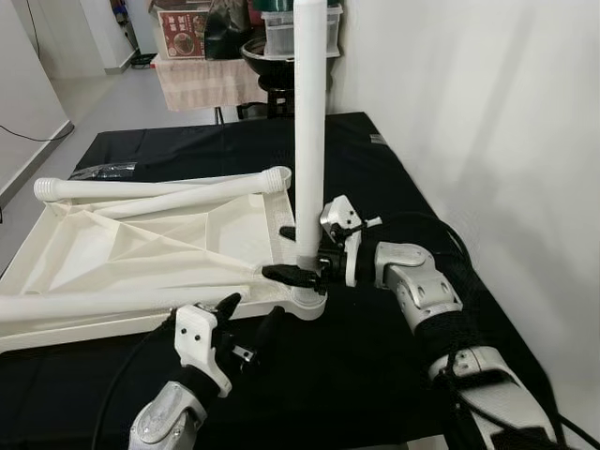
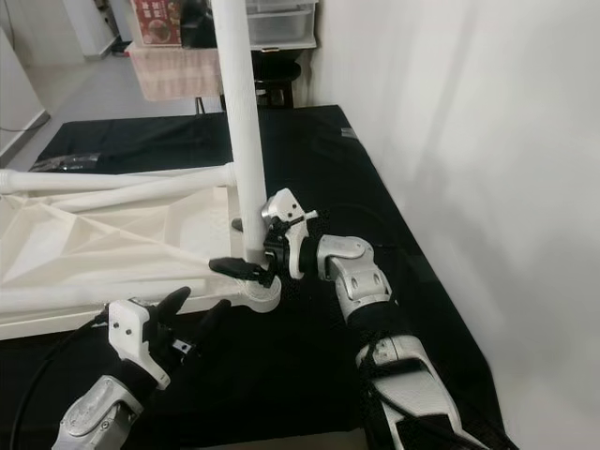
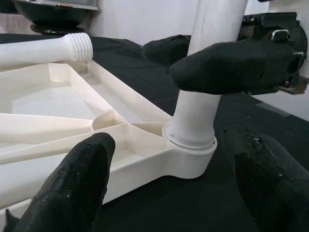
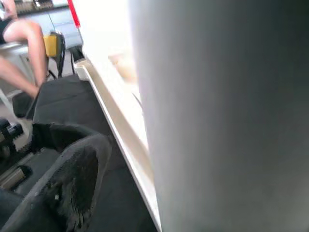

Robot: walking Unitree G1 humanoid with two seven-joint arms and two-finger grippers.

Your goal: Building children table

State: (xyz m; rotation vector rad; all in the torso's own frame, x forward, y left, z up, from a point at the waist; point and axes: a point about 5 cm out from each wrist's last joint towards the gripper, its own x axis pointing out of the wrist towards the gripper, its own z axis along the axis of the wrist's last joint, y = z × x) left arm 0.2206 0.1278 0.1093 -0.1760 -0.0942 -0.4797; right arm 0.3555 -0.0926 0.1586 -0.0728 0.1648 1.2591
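The white children's table top (image 1: pixel 141 253) lies upside down on a black cloth. One white leg (image 1: pixel 309 122) stands upright in the near right corner socket (image 1: pixel 307 305). My right gripper (image 1: pixel 296 253) is open around this leg just above the socket, one black finger on each side. In the left wrist view its fingers (image 3: pixel 231 65) stand apart on either side of the leg (image 3: pixel 198 106). My left gripper (image 1: pixel 248 317) hovers open in front of that corner, close to the table top's near edge and touching nothing. The leg (image 4: pixel 227 116) looms very close in the right wrist view.
Two loose legs (image 1: pixel 159 187) lie along the far edge of the table top and another (image 1: pixel 94 305) along the near edge. A white wall (image 1: pixel 487 112) runs along the right. Shelves with boxes (image 1: pixel 197 37) stand at the back. A person's legs (image 4: pixel 19 34) appear in the right wrist view.
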